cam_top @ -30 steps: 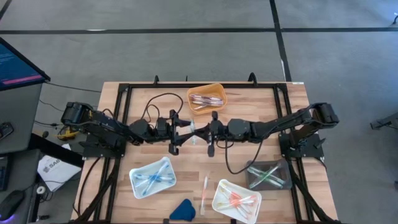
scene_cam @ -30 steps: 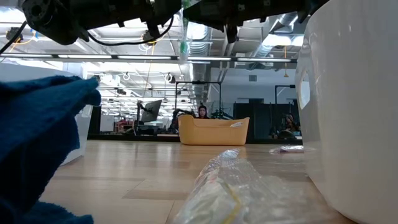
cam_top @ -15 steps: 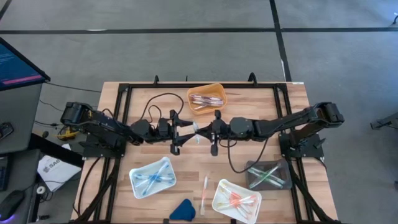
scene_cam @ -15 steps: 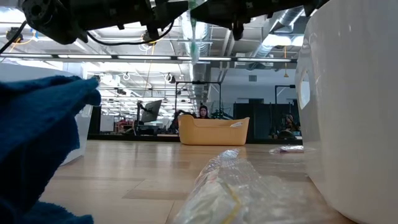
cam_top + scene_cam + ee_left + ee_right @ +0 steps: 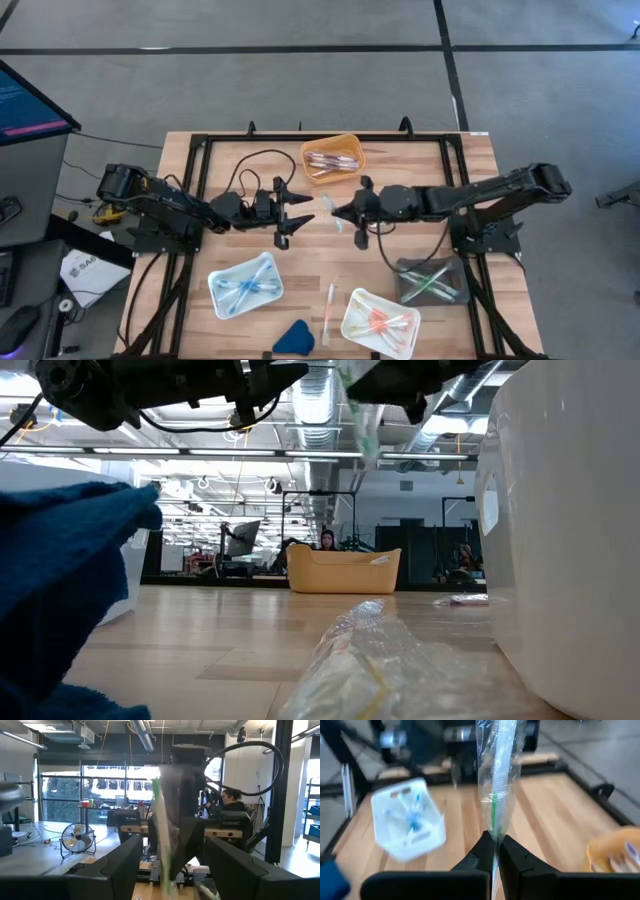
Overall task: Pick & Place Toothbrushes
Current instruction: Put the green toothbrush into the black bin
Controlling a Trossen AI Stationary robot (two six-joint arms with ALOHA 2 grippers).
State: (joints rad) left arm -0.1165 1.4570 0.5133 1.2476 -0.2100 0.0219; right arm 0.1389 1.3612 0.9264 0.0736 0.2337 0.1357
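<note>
A toothbrush with a green handle in a clear wrapper (image 5: 496,775) is in my right gripper (image 5: 494,841), which is shut on it above the table's middle (image 5: 338,213). In the low view the toothbrush (image 5: 362,418) hangs slanting, high above the table. My left gripper (image 5: 292,212) is open, level and empty, facing the right one across a short gap. The left wrist view shows the wrapped toothbrush (image 5: 162,835) blurred in front of the right gripper. Another wrapped toothbrush (image 5: 328,300) lies flat on the table. My right gripper pinches the wrapped toothbrush between its two fingertips (image 5: 484,846), near the middle of its length. The fingers come roughly level from the table's right side. The toothbrush is lifted clear, and the rest of it sticks out above and below the fingertips.
An orange tray (image 5: 350,145) with pinkish toothbrushes sits at the far edge. Near the front are a white tray with blue ones (image 5: 222,283), a white tray with orange ones (image 5: 352,312), a dark tray with green ones (image 5: 455,290) and a dark-blue wedge (image 5: 294,338). A black frame rims the table.
My right gripper has drawn back toward the table's right edge, away from the left gripper, taking the wrapped toothbrush with it. In the low view the toothbrush has shifted sideways and tipped from upright to slanting.
</note>
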